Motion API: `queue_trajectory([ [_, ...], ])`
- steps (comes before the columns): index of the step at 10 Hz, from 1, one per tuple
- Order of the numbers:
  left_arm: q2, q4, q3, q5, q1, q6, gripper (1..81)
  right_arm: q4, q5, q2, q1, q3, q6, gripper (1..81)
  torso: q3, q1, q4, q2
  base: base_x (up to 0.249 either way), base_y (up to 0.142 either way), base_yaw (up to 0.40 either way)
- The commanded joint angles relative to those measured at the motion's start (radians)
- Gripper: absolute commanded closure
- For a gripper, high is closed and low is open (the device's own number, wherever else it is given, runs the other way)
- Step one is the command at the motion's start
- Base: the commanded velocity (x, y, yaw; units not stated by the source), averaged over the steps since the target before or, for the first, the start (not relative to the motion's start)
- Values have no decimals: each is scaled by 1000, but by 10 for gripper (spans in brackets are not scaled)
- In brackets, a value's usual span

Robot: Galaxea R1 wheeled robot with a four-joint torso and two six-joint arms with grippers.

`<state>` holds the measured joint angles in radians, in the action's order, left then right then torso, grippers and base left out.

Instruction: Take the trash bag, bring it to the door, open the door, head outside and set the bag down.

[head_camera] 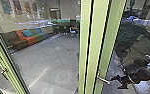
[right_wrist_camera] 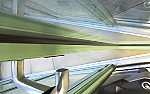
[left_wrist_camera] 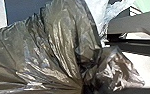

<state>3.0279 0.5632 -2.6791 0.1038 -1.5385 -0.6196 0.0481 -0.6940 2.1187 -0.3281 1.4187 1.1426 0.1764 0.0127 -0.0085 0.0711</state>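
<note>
1. Trash bag [left_wrist_camera: 58, 47]: dark, crinkled, neck clamped in the left claw [left_wrist_camera: 85, 83].
2. Right claw [head_camera: 114, 83]: apart, with the door handle [head_camera: 104, 80] near, at its nine o'clock.
3. Handle: straddle it squarely, then turn gently, keeping the bag clear.

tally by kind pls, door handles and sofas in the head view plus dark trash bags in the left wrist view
door handles: 2
multicoloured sofa: 1
dark trash bag: 1
total: 4
</note>
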Motion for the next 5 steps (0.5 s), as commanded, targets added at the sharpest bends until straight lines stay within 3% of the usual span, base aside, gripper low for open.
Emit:
queue_trajectory([
  [1, 3, 12, 5, 93, 24, 4, 811, 231, -232, -122, 298, 8, -4, 10, 0, 0, 0, 0, 0, 0, 0],
  [2, 7, 12, 7, 93, 24, 4, 811, 265, -285, -142, 326, -11, -27, 10, 1, 0, 0, 0, 0, 0, 0],
  [5, 10, 11, 5, 93, 22, 3, 811, 319, -326, -162, 347, -35, -89, 10, 1, 0, 0, 0, 0, 0, 0],
])
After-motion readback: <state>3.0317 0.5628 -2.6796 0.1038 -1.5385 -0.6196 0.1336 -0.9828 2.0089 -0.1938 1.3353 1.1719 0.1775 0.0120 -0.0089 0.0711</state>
